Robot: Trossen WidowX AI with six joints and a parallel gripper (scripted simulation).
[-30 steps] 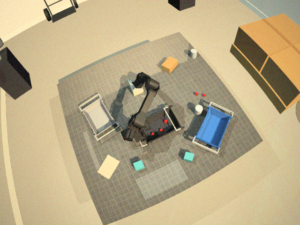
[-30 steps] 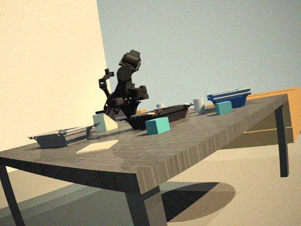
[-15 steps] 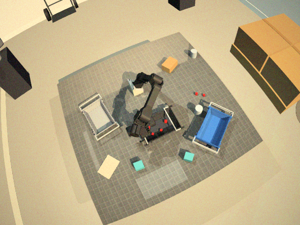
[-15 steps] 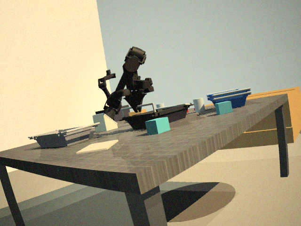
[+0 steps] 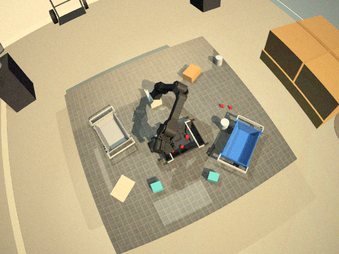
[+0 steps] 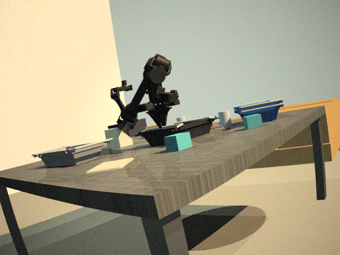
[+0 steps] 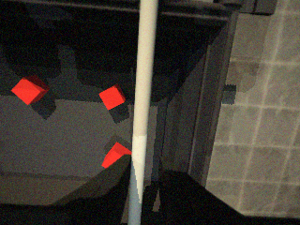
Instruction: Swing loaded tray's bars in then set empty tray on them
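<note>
The loaded black tray [image 5: 197, 132] [image 6: 197, 130] [image 7: 197, 117] holds several red blocks [image 5: 187, 136] [image 7: 112, 97]. Its right bar [image 5: 194, 134] lies in across the top near the end. Its left bar [image 5: 172, 159] [image 6: 179, 126] [image 7: 144, 70] is over the tray's left end, tipped up in the exterior view. My gripper [image 6: 161, 127] [image 7: 144, 162] points down there, its fingertips slightly apart on either side of this bar, not clamped on it. The arm hides the fingertips in the top view. A grey-white tray [image 5: 110, 131] [image 6: 87, 158] and a blue tray [image 5: 242, 142] [image 6: 264, 113] stand empty either side.
Two teal blocks [image 5: 157, 187] [image 5: 213, 177] and a flat cream board [image 5: 122, 188] lie in front. A white cylinder [image 5: 224, 124] stands by the blue tray, another cylinder [image 5: 219, 60] at the back. An orange block [image 5: 191, 73] and a cream wedge [image 5: 156, 103] are behind.
</note>
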